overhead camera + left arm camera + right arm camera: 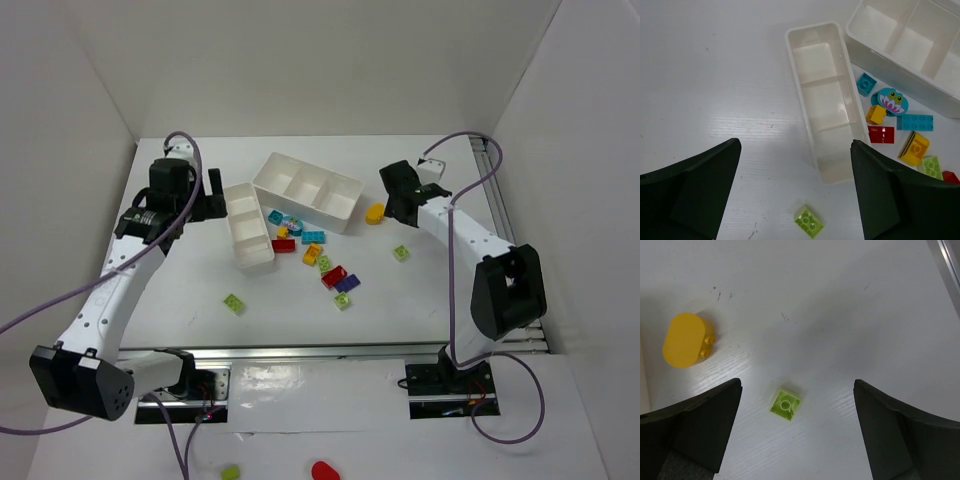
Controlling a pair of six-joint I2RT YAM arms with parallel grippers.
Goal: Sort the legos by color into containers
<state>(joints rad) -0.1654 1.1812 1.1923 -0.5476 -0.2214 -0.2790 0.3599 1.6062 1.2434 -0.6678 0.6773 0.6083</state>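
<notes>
Plainly, the left fingers (695, 195) are spread near the narrower tray (826, 107); the right fingers (695, 432), also spread, flank a lime green brick (785, 404) (yellow rounded brick (687, 340) nearby) on the table (840, 300).

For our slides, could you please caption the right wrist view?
Open right gripper above a lime lego, yellow rounded brick nearby.

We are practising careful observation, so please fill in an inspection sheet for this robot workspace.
Surface: white table, faint scuffs.
Job's things: narrow tray and wide tray both empty; bricks loose on the table.
Clutter: teal frog piece among the bricks; green piece and red blob by the near edge.
Grippers: left gripper open, by the narrow tray; right gripper open, near a lime brick.
Cables: purple cables loop above the table.
Surroundings: white walls.
</notes>
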